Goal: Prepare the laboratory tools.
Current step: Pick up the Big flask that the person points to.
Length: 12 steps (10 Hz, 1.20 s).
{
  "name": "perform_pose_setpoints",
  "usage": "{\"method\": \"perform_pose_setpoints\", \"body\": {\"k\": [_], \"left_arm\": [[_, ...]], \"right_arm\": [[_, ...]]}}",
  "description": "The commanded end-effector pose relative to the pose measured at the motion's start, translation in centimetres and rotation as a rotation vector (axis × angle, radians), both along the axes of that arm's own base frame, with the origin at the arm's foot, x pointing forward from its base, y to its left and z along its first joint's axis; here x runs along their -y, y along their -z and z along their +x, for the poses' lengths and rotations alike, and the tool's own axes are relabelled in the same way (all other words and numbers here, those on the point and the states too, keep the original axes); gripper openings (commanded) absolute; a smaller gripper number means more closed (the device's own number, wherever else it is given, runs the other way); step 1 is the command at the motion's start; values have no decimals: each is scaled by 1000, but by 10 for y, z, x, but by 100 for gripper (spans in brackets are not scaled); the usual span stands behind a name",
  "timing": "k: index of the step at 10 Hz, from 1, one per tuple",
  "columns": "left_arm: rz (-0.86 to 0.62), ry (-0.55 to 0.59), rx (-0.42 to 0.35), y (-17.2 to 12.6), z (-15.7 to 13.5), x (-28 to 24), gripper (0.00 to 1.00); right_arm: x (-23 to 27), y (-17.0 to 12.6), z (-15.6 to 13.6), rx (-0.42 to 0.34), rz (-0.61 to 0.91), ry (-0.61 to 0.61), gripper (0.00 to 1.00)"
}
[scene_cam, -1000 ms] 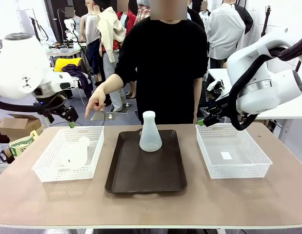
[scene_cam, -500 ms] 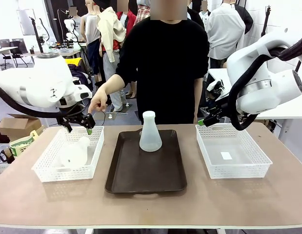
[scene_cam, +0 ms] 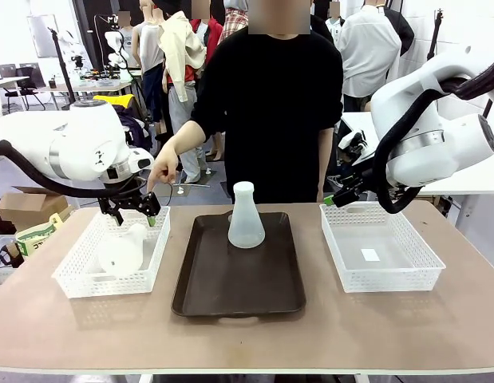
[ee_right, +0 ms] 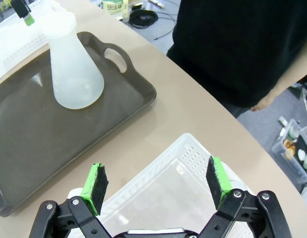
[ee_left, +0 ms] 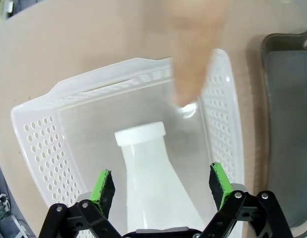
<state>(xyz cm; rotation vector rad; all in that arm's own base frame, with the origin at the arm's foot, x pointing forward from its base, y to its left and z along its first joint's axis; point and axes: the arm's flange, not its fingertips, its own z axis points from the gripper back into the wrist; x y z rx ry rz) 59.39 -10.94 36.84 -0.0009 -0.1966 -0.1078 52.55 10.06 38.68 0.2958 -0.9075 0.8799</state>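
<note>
One frosted-white conical flask lies on its side in the white left basket. My left gripper hovers open over that basket's far end. In the left wrist view the flask lies between and below the open fingertips of the left gripper, neck pointing away. A person's finger points down into the basket. A second flask stands upright on the dark brown tray. My right gripper hangs open and empty above the right basket's far left corner.
The person stands at the far side of the table, one hand reaching toward the left basket close to my left gripper. The right basket holds only a small label. Bare tabletop runs along the near edge.
My left arm has swung right and down, from beside the table's far left corner to over the left basket's far end. The right arm and both flasks are unmoved.
</note>
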Motion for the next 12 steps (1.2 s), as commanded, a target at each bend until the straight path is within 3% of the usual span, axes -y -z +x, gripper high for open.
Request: {"method": "perform_pose_setpoints", "body": {"k": [1,6,12], "left_arm": [[5,-49,-36,6,17,1,100],[-11,-100,-83,23,34,-5,100],[-51,-110,-136,28,31,-11,100]], "right_arm": [[0,0,3,1,-7,-4,100],[0,0,3,1,-7,-4,100],[0,0,3,1,-7,-4,100]]}}
